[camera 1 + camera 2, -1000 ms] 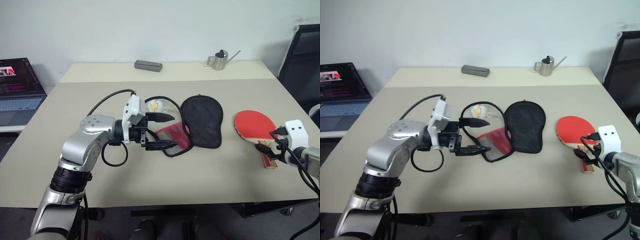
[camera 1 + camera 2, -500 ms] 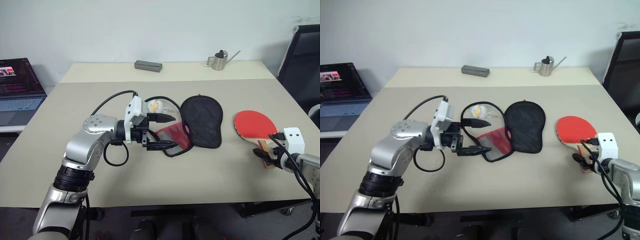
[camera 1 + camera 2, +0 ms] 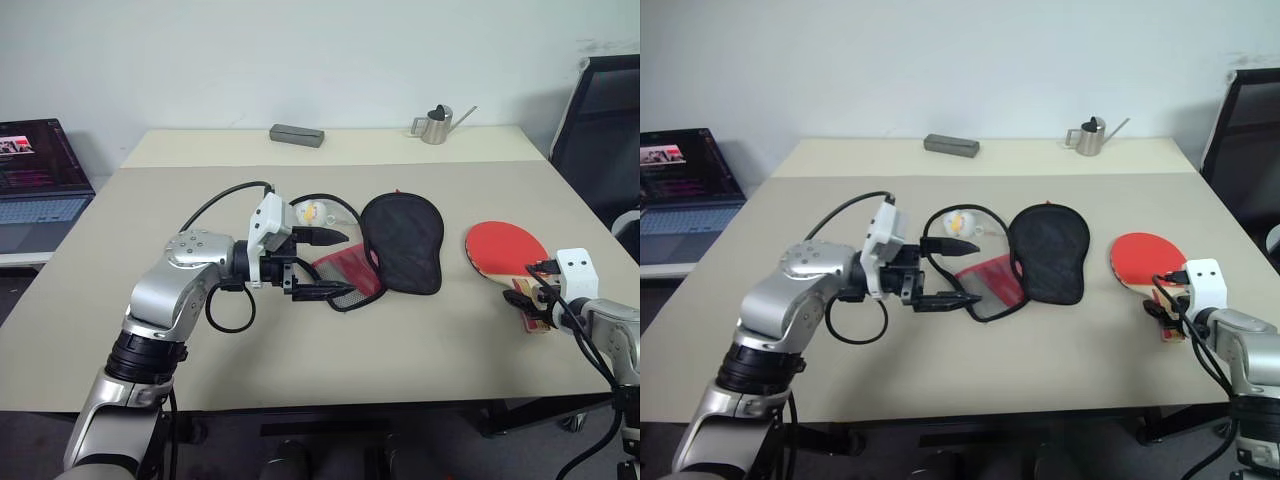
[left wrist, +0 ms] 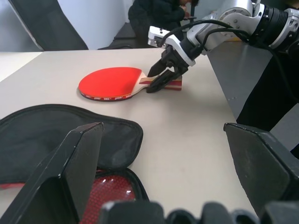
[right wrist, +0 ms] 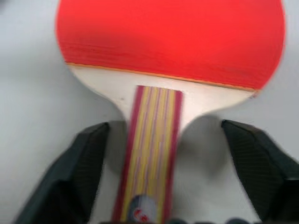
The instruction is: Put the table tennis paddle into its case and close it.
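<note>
Having dropped over the table tennis paddle (image 3: 505, 249), the right gripper (image 5: 163, 186) narrows open jaws astride its handle, while the left gripper (image 3: 322, 264) waits agape above the unzipped case (image 3: 400, 243).

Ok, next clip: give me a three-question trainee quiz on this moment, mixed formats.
1. True or false: the case lies zipped shut.
2. Multiple choice: the right hand is at the paddle's A) red face, B) handle, C) far rim.
3. Fill in: the left hand hovers, fingers apart, over the case's ___ flap.

Key:
1. False; it lies open, black lining up.
2. B; its fingers straddle the striped handle, not clamped.
3. Red.
</note>
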### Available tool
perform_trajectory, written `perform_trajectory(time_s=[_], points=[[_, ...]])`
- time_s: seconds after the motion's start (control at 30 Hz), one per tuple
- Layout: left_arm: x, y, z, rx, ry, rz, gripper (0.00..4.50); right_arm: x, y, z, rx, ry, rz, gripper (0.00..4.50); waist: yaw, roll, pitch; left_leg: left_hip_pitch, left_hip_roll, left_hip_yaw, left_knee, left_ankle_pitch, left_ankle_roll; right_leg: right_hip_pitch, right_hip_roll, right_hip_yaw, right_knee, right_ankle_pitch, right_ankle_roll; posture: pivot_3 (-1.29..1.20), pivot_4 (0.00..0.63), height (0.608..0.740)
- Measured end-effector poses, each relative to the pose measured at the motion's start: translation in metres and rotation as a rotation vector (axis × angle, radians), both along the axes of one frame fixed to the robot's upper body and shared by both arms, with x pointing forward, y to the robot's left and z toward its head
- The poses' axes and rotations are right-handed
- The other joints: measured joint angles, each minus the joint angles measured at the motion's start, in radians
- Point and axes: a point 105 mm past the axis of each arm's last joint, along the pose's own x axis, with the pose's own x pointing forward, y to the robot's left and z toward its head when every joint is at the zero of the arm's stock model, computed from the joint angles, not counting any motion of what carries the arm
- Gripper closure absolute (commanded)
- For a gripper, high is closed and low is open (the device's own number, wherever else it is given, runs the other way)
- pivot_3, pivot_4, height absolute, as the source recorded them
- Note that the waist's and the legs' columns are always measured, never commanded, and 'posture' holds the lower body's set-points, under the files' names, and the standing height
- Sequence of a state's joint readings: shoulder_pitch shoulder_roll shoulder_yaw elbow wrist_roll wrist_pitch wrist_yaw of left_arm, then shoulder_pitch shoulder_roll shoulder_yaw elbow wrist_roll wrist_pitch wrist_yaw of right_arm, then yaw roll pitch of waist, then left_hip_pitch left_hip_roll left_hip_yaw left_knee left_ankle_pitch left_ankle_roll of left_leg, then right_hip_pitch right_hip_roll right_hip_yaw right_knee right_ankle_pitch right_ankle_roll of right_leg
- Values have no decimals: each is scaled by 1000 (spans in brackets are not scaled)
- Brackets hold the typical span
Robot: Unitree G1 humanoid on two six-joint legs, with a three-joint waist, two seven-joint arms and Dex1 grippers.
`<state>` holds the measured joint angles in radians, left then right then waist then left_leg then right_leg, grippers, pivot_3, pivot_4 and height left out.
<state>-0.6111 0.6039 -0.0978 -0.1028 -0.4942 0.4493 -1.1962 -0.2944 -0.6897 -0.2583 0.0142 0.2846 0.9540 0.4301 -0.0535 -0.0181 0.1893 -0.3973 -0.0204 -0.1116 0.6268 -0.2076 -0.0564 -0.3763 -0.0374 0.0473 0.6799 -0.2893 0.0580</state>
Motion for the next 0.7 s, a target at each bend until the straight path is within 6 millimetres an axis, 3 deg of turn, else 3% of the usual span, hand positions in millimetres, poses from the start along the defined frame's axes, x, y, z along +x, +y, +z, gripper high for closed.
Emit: perform_trajectory(time_s=[0.2, 0.47, 0.7], points=[[9, 26, -4, -2, 4, 138, 0, 0, 4, -1, 9, 3, 14, 3406, 2, -1, -1, 0, 0, -1, 0, 0, 0, 1, 0, 0, -1, 0, 0, 0, 150, 740], [16, 54, -1, -13, -11, 279, 0, 3, 4, -2, 15, -12, -5, 3433, 5, -4, -1, 0, 0, -1, 1, 0, 0, 1, 0, 0, -1, 0, 0, 0, 150, 740], [15, 59, -8, -15, 9, 316, 0, 10, -2, 6, 38, -28, -92, 3433, 5, -3, 0, -3, 0, 0, 0, 0, 1, -3, -1, 1, -1, 2, 1, 0, 150, 740]])
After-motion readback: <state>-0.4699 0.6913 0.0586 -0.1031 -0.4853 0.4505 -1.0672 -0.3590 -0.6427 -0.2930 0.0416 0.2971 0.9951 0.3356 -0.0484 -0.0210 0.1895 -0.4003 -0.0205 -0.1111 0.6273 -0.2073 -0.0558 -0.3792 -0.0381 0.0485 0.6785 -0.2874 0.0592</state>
